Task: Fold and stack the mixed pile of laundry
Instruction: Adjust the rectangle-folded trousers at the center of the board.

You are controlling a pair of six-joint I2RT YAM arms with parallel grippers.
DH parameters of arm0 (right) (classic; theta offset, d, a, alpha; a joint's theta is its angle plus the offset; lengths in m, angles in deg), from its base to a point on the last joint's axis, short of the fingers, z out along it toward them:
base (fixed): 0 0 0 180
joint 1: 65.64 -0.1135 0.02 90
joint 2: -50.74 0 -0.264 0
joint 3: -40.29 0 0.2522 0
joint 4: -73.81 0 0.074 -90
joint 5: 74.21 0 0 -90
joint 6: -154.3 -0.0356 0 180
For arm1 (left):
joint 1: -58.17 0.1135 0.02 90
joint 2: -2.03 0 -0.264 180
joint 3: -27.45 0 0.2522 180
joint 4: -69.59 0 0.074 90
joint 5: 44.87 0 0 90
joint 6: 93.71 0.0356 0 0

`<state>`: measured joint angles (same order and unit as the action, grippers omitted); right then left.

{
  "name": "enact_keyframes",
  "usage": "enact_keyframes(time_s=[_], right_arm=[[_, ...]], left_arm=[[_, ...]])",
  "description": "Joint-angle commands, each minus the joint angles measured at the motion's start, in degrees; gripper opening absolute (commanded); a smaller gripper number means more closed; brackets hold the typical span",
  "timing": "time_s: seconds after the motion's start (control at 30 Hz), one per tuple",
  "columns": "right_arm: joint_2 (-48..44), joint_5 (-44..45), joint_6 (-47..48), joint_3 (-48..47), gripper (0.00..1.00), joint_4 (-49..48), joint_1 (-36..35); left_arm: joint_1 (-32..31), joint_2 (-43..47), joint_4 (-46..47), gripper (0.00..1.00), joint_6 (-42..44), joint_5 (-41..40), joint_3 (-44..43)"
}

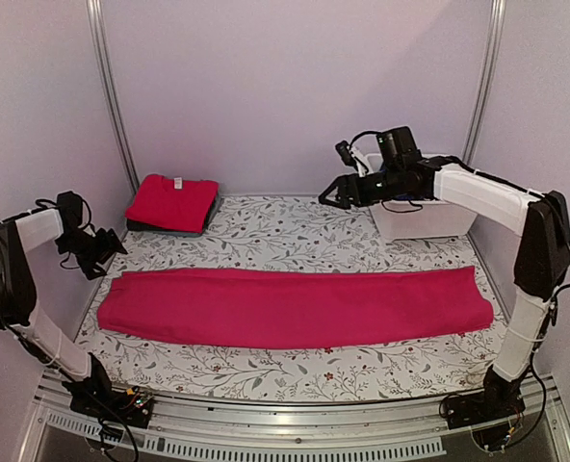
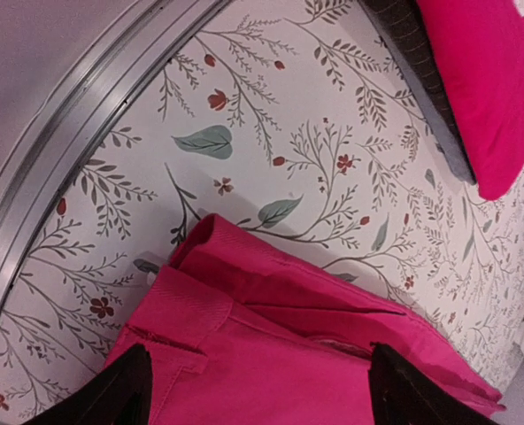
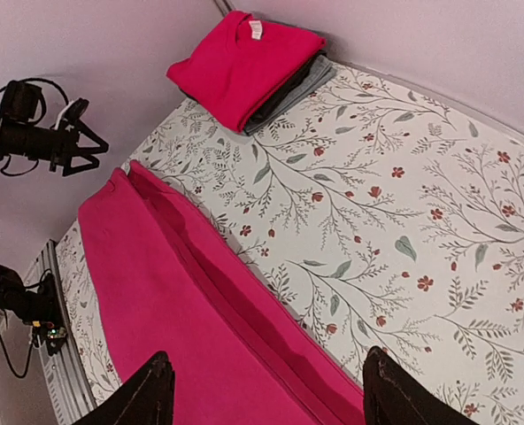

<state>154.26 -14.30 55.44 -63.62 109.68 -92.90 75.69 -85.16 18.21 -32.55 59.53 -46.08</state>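
Overhead, a long pink garment point(image 1: 285, 306) lies folded into a band across the front of the bench, on the floral cloth point(image 1: 285, 231). A folded red tee point(image 1: 169, 200) sits at the back left, stacked on a dark garment point(image 1: 184, 229). A white tub point(image 1: 425, 221) stands at the back right. The left hand point(image 1: 112, 248) hangs just off the band's left end, above the cloth. The right hand point(image 1: 328, 200) is raised over the back of the bench, just left of the tub, well apart from the band.

From the left wrist, the left hand point(image 2: 258, 385) has its fingers point(image 2: 111, 394) spread wide with nothing gripped between them. The pink garment's point(image 2: 271, 336) end shows layered folds below. Whether the fingers touch it I cannot tell. The red tee point(image 2: 488, 80) on the dark garment point(image 2: 417, 62) is at the upper right, and a metal rail point(image 2: 67, 133) runs along the cloth's point(image 2: 280, 124) edge.

From the right wrist, the right hand point(image 3: 271, 390) is also spread and empty, its fingers point(image 3: 147, 394) high above the pink garment point(image 3: 182, 301). The red tee point(image 3: 244, 62) tops its stack beyond, and the left hand point(image 3: 76, 146) is in view at the left.
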Motion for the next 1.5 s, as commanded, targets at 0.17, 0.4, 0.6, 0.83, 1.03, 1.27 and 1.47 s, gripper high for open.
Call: enact_keyframes(time_s=[0.17, 0.4, 0.6, 0.83, 1.03, 1.27, 1.47], right_arm=[[25.6, 1.45, 20.34, -25.32, 0.69, 14.88, -13.92], [32.5, 1.09, 20.1, -27.25, 0.69, 12.51, -16.62], [36.55, 0.99, 19.93, -29.81, 0.7, 12.09, -17.71], [39.02, 0.82, 20.52, -30.04, 0.67, 11.91, -18.35], [39.81, 0.56, 20.96, -29.84, 0.57, 11.99, -18.93], [40.44, 0.87, 20.93, -29.45, 0.31, 12.17, -19.6], [39.55, 1.3, 20.56, -29.51, 0.08, 12.5, -19.59]], left_arm=[[2.1, -4.03, 2.07, 0.75, -3.41, 2.39, 2.34], [3.15, -4.42, 4.04, 0.69, -2.71, 0.16, 4.15], [5.08, -4.98, 5.28, 0.71, -1.17, -2.35, 3.88], [7.52, -8.61, 6.69, 0.74, -1.03, 0.67, 3.44], [7.6, -9.79, 8.27, 0.66, -0.07, 2.07, 3.75], [7.68, -12.03, 12.07, 0.52, 1.8, 5.55, 4.83], [7.66, -10.38, 12.68, 0.25, 2.35, 8.02, 5.64]])
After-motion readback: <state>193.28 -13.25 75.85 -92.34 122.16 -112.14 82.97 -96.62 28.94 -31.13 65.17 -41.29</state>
